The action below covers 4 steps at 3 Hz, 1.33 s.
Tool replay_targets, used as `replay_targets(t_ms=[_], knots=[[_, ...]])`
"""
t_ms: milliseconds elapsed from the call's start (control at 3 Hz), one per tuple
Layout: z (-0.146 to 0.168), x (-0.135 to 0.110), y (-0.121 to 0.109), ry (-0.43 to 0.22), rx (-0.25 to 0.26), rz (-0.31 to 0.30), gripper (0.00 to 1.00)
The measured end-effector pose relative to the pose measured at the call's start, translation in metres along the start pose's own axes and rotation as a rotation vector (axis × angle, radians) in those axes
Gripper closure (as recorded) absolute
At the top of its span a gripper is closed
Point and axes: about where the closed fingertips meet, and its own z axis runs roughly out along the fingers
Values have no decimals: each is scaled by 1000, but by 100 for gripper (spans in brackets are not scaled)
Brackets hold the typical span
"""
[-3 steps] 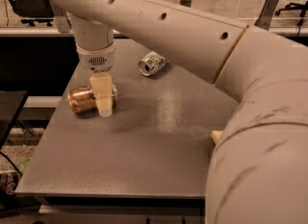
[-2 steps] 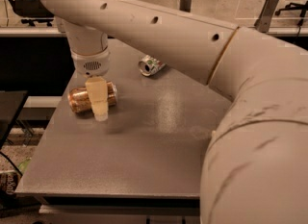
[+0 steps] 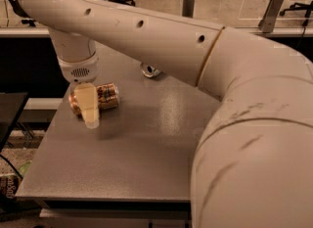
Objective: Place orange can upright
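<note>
The orange can (image 3: 103,96) lies on its side near the back left of the grey table (image 3: 146,158). Its long axis runs roughly left to right. My gripper (image 3: 88,108) points straight down onto the can's left half, and its cream tip covers part of the can and reaches the table top. The can's left end shows just past the gripper. My large white arm sweeps from the right foreground across the upper part of the camera view.
A white and green patterned can (image 3: 150,70) lies at the back of the table, partly hidden behind my arm. A dark surface (image 3: 10,112) stands off the table's left edge. Glass partitions and chairs are in the background.
My gripper has shifted slightly to the left along the can and my arm has swung lower across the view. The orange can still lies on its side in about the same place.
</note>
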Motion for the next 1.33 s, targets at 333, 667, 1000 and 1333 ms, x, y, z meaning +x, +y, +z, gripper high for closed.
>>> replay_targets(t_ms=[333, 667, 1000, 1333], knots=[[3, -8, 0, 4, -10, -13, 16], [4, -9, 0, 6, -19, -16, 39], [0, -7, -3, -14, -27, -3, 64], [-30, 2, -6, -170, -15, 62, 95]])
